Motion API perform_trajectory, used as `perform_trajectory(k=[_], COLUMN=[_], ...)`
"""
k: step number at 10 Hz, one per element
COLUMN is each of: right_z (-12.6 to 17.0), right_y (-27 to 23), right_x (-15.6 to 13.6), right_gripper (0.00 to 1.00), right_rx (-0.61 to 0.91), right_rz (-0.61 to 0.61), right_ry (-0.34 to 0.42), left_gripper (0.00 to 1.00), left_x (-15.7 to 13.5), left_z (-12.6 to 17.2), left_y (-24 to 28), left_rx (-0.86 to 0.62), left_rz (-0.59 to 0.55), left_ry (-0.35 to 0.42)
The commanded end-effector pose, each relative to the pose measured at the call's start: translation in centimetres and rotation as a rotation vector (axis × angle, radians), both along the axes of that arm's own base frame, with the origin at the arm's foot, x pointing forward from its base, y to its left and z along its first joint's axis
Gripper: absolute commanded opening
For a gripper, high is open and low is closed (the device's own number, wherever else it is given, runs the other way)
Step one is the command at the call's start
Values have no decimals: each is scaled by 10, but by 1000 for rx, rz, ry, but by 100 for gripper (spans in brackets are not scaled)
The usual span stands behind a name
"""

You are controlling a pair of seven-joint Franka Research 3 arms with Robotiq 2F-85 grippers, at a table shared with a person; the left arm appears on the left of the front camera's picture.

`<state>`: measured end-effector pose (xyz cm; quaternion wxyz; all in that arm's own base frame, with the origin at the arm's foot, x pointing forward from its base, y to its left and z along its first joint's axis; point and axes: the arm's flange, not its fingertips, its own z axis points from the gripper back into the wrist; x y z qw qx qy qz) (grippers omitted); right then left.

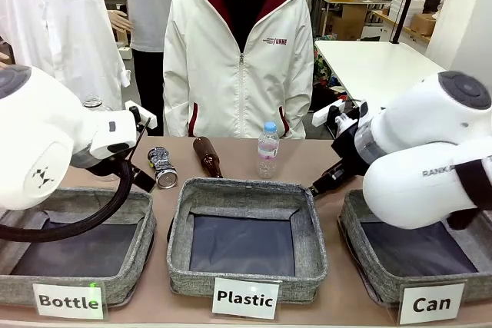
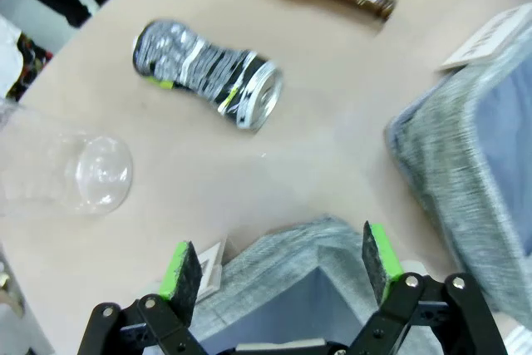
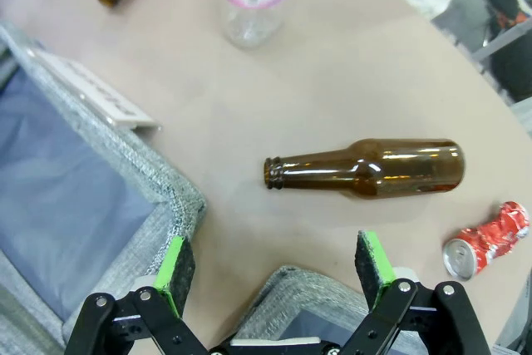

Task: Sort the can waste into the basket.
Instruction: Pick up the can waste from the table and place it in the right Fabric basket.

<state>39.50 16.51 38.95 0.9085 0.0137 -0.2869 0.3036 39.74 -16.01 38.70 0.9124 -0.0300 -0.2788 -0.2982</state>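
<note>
The dark silvery can (image 2: 208, 74) with colourful print lies dented on its side on the table, ahead of my open left gripper (image 2: 283, 268); the front view has it behind the "Bottle" basket (image 1: 163, 167). A crushed red can (image 3: 488, 239) with a silver top lies on the table, ahead and to the right of my open right gripper (image 3: 278, 268). This gripper hovers over the rim (image 3: 291, 284) of the grey basket labelled "Can" (image 1: 354, 220), at front right. Nothing is between either gripper's fingers.
Brown glass bottles lie on the table (image 3: 370, 168) (image 1: 206, 156). A clear plastic bottle (image 1: 267, 150) stands mid-table, and another (image 2: 66, 176) stands by my left gripper. The "Plastic" basket (image 1: 246, 190) and "Bottle" basket (image 1: 138, 224) sit in front. A person (image 1: 238, 59) stands at the far side.
</note>
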Motion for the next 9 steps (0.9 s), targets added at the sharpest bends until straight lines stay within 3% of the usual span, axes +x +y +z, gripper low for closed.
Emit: perform_trajectory(k=[1,2,4,6,8,9], right_z=[62,87,120,135,118,99], right_y=[-4,-10,-48,-120,-186,-216], right_x=[-28,-37,-65,-101,-132,-142], right_gripper=[100,100,100,100,100,100], right_rx=[113,177,359,600,823,940], right_rz=[-88,-151,-156,-164,-155,-206], right_ry=[15,153,299,339,359,354], left_gripper=[100,100,100,100,100,100], left_x=[-31,-43,-74,-90,-90,-85], left_z=[56,81,113,134,127,112], left_y=[14,17,48,125,214,257], left_rx=[-161,-232,-356,-554,-832,-987], left_rz=[7,100,-53,-209,-131,-83], left_ry=[38,114,274,367,356,360])
